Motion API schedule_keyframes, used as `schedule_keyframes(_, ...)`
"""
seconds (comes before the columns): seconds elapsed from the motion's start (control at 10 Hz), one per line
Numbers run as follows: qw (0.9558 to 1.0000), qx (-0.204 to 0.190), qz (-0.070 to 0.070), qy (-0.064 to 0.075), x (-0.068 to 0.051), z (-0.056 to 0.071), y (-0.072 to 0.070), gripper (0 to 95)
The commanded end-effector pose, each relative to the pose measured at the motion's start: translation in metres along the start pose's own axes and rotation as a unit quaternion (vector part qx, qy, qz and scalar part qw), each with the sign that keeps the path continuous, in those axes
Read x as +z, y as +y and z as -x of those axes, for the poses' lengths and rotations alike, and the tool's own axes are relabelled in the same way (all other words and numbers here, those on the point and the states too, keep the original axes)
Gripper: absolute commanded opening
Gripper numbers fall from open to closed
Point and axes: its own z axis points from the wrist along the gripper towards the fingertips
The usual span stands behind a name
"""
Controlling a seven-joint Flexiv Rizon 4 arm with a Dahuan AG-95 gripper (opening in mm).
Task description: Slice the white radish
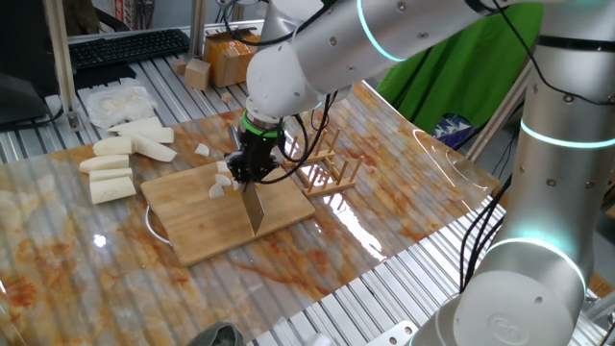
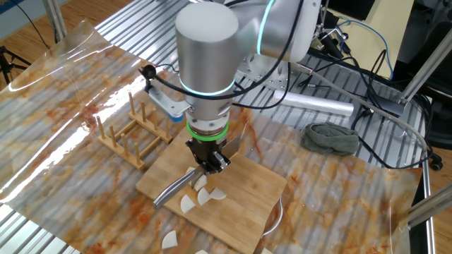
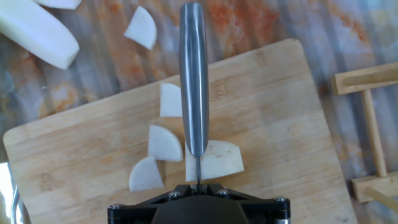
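My gripper (image 1: 252, 169) (image 2: 210, 162) (image 3: 198, 186) is shut on a steel knife (image 3: 194, 74), held spine-up over the bamboo cutting board (image 1: 192, 226) (image 2: 247, 204) (image 3: 74, 162). The blade (image 1: 255, 207) reaches down to the board. The white radish lies in several pale chunks around the blade: a larger piece (image 3: 214, 158) under the knife near my hand, two wedges (image 3: 165, 143) (image 3: 146, 175) to its left, and one more (image 3: 170, 99) farther along. The other fixed view shows these wedges (image 2: 201, 197) beside the blade. A stray wedge (image 3: 142, 28) (image 1: 202, 150) lies off the board.
Larger radish sticks (image 1: 115, 163) (image 3: 37, 37) lie left of the board, with a white plastic bag (image 1: 115, 101) behind them. A wooden rack (image 1: 327, 173) (image 2: 131, 134) (image 3: 373, 124) stands close on the board's other side. A grey cloth (image 2: 330, 137) and a cardboard box (image 1: 231, 53) sit farther off.
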Motion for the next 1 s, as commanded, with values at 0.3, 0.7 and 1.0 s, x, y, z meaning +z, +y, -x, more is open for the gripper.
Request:
schedule_keyframes(0.3,1.0,-0.002,-0.008,0.003,-0.011,-0.003,-0.003,0.0)
schedule_keyframes(0.7,1.0,-0.001,-0.009,0.002,-0.006,-0.003,0.0,0.0)
schedule_keyframes(1.0,0.9999,0.004,-0.009,0.0,-0.009,-0.004,0.004,0.0)
